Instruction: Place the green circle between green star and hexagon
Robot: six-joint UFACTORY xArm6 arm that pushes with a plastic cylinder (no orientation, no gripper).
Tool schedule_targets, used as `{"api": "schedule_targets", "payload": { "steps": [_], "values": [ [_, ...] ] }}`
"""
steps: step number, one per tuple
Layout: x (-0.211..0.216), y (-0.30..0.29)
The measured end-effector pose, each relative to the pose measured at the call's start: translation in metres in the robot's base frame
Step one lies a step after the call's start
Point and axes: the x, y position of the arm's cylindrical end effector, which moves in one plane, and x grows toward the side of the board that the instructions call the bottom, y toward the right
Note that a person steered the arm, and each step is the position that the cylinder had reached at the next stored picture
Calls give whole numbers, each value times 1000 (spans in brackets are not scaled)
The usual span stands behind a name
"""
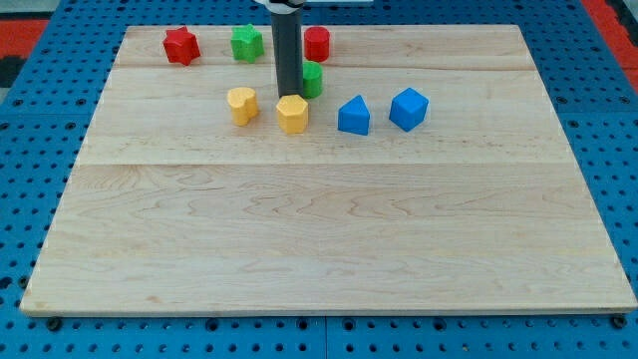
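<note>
The green circle [312, 79] lies near the view's top, partly hidden behind my rod. My tip [289, 94] sits against the circle's left side, just above the yellow hexagon [292, 114]. The green star [246, 42] is up and to the left of the tip. The circle stands right of the line from star to hexagon, below the red circle [317, 43].
A yellow heart-like block [241, 105] lies left of the hexagon. A red star [180, 45] is at the top left. A blue triangular block [353, 116] and a blue cube [409, 108] lie right of the hexagon. The wooden board [329, 229] ends on a blue pegboard.
</note>
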Motion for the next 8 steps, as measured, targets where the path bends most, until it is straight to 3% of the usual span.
{"api": "schedule_targets", "payload": {
  "steps": [1,2,6,7,8],
  "values": [
    [-2,-46],
    [-5,-49],
    [-11,103],
    [-28,83],
    [-43,26]
  ]
}}
